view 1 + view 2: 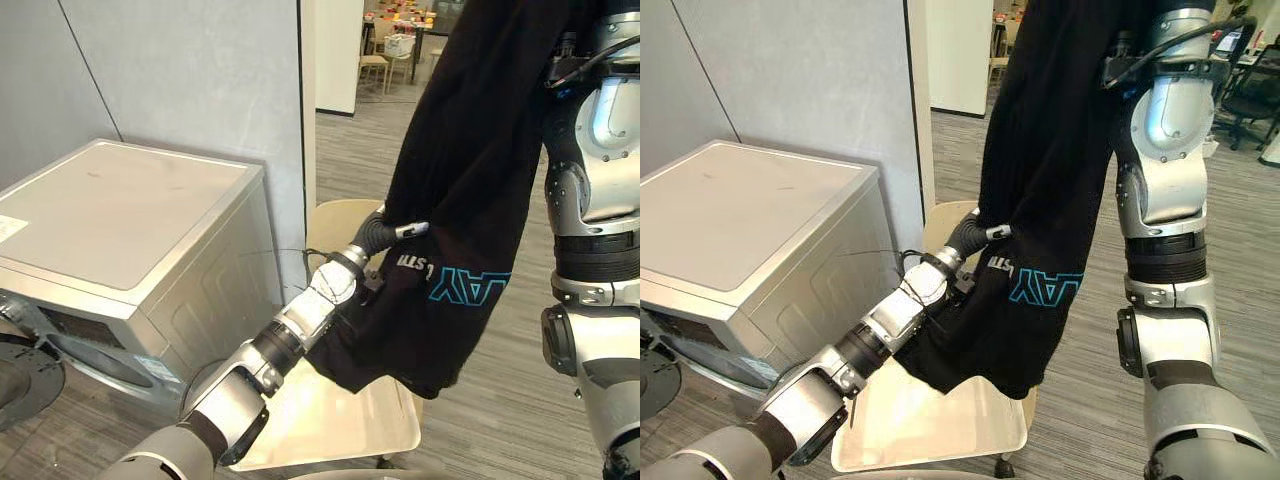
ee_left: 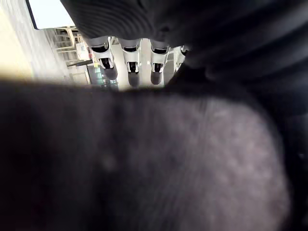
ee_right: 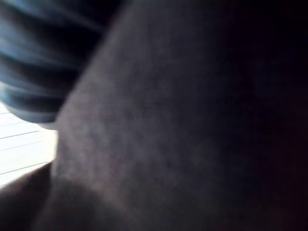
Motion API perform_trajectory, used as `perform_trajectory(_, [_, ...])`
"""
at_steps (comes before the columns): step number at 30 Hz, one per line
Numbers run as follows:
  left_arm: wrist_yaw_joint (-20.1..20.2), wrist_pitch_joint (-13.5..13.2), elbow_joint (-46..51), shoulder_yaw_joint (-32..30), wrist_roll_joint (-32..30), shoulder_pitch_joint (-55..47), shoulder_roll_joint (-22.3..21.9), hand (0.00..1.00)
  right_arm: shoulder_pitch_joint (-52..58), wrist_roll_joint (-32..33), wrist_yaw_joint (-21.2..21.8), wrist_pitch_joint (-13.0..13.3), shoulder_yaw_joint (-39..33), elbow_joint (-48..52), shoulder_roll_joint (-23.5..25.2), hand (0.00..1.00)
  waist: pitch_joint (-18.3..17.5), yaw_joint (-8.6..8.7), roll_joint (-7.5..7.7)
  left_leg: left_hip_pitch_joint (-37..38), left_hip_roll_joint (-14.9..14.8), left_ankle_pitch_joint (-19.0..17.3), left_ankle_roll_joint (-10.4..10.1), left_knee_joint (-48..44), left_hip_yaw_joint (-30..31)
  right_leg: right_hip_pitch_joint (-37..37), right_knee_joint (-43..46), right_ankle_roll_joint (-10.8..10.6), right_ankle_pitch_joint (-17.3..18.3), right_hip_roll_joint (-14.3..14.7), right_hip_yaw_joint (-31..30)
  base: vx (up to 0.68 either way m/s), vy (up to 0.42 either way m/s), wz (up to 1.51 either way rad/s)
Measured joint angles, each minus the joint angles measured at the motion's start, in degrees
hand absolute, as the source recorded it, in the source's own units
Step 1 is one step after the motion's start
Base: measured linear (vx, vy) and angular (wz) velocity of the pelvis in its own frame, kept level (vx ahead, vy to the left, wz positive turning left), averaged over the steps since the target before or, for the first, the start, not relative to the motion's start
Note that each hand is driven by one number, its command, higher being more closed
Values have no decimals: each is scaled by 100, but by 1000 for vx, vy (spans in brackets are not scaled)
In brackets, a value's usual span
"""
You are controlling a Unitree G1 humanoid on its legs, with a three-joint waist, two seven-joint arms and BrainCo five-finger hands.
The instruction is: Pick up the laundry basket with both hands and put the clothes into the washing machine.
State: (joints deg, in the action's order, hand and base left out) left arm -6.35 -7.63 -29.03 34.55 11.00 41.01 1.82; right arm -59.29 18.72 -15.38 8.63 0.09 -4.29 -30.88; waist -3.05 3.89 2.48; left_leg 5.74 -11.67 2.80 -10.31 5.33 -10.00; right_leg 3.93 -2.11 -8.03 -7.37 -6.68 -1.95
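**Arm pose.** The left arm reaches forward and upward from the lower left, nearly straight. The left hand (image 1: 385, 235) is pushed into the hanging fold of the black garment (image 1: 470, 150) at mid-height. The right arm is raised, with its upper section vertical beside the cloth.

**Garment position.** The black garment, which carries teal lettering, hangs from above along the raised right arm. Its lower hem hangs over the seat of a beige chair (image 1: 330, 410). It is to the right of the washing machine (image 1: 120, 220), apart from it and not inside it.

**View differences.**
- Eye views: the left hand's dark ribbed cover shows, with one silver digit lying across the front of the cloth. The rest of the hand is hidden behind the fold.
- Left wrist view: the fingers (image 2: 132, 55) are straight, side by side and slightly apart. They are not curled round the cloth, which bulks dark against the palm side.
- Right wrist view: the ribbed cover of the right hand (image 3: 33, 57) shows with black cloth pressed close against it. This hand grips the cloth.
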Motion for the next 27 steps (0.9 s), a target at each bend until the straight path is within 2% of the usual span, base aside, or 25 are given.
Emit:
perform_trajectory(3, [-28, 55, -234, 116, -49, 289, -45, 0, -2, 99, 0, 3, 7, -5, 127, 100, 1, 42, 67, 2, -8, -7, -10, 0, -64, 38, 0, 1, -3, 17, -58, -9, -6, -9])
perform_trajectory(7, [-183, 73, -263, 124, -45, 452, -169, 0, -2, 101, 2, 4, 54, -8, 146, 100, -1, 66, 70, 15, -14, -17, -22, -1, -89, 40, -9, 3, -4, 27, -79, -2, -2, -3])
perform_trajectory(11, [-414, 73, -377, 98, -41, 879, -170, 0, -2, 100, 20, 4, 161, -104, 295, 100, 0, 163, 71, 15, -18, -18, -22, -1, -89, 41, -14, 3, -4, 33, -86, 0, 0, 0])
perform_trajectory(18, [-631, 65, -375, 80, 48, 1308, -225, 0, -2, 100, 53, 3, 279, -118, 363, 100, 0, 183, 70, 18, -22, -22, -25, -3, -98, 45, -44, 5, -12, 43, -110, -3, -1, -1])
perform_trajectory(25, [-636, 44, -372, 80, 158, 1426, -389, 0, -2, 100, 53, 4, 273, -119, 464, 100, -2, 198, 63, 18, -22, -81, -20, -41, -113, 44, -46, -1, -7, 43, -135, -2, 0, -1])
perform_trajectory(26, [-633, 43, -372, 81, 185, 1427, -412, 100, -2, 100, 53, 3, 273, -119, 476, 100, -2, 205, 63, 18, -21, -85, -19, -44, -115, 44, -46, 0, -8, 43, -137, -5, 1, -5])
perform_trajectory(27, [-626, 44, -372, 87, 184, 1427, -451, 100, -2, 100, 53, 3, 272, -120, 497, 100, -1, 214, 61, 18, -21, -101, -21, -57, -124, 46, -48, 2, -10, 44, -145, -2, 1, -5])
